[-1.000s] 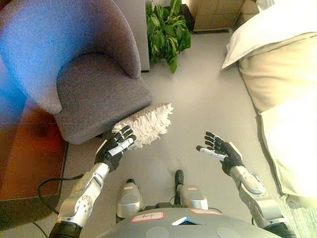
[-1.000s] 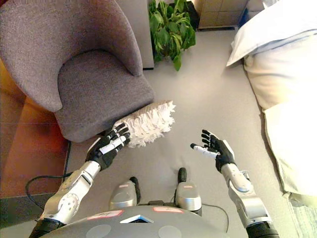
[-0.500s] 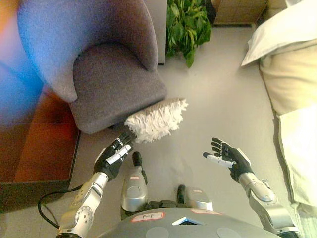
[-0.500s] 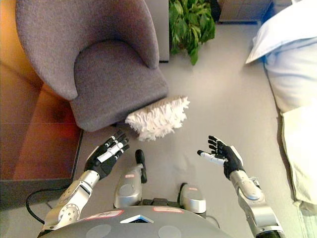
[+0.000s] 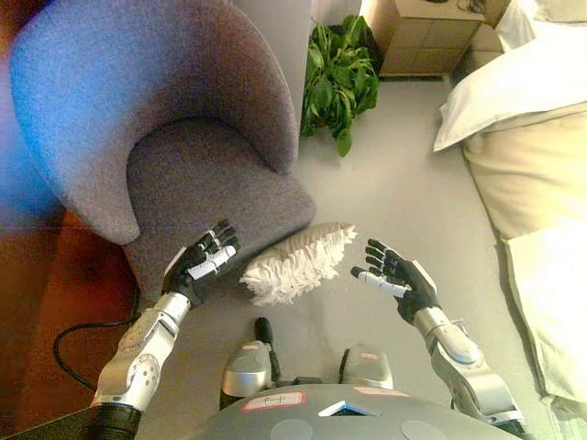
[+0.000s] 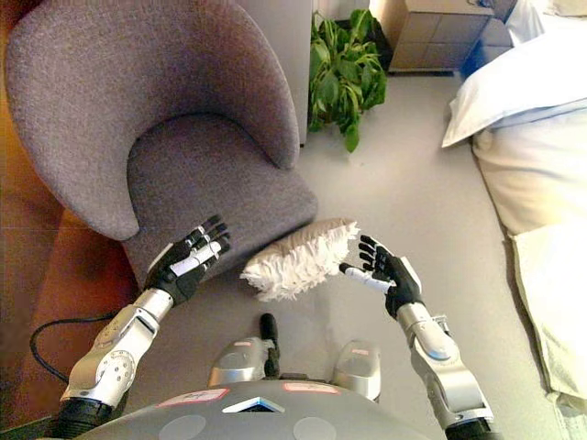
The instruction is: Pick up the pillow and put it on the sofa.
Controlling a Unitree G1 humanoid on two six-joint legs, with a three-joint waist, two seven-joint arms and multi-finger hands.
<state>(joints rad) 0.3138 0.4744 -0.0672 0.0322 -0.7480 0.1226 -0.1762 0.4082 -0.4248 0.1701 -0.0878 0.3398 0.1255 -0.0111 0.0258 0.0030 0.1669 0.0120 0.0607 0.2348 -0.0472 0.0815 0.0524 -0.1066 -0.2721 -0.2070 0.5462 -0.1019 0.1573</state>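
A white fluffy pillow (image 5: 297,264) lies on the grey floor, against the front edge of the grey armchair (image 5: 174,156). My left hand (image 5: 202,260) is open, held just left of the pillow, over the chair's seat edge. My right hand (image 5: 396,279) is open, just right of the pillow, palm turned toward it. Neither hand touches the pillow. The pillow (image 6: 300,259) and both hands, left (image 6: 190,259) and right (image 6: 382,273), also show in the right eye view.
A green potted plant (image 5: 336,66) stands behind the chair's right side. A bed with white and cream bedding (image 5: 527,165) fills the right edge. A wooden cabinet (image 5: 425,37) stands at the back. A brown piece of furniture stands at the left.
The camera has shifted, so the whole scene has moved. Both hands still flank the pillow, the right hand now nearer its right end. Both stay open.
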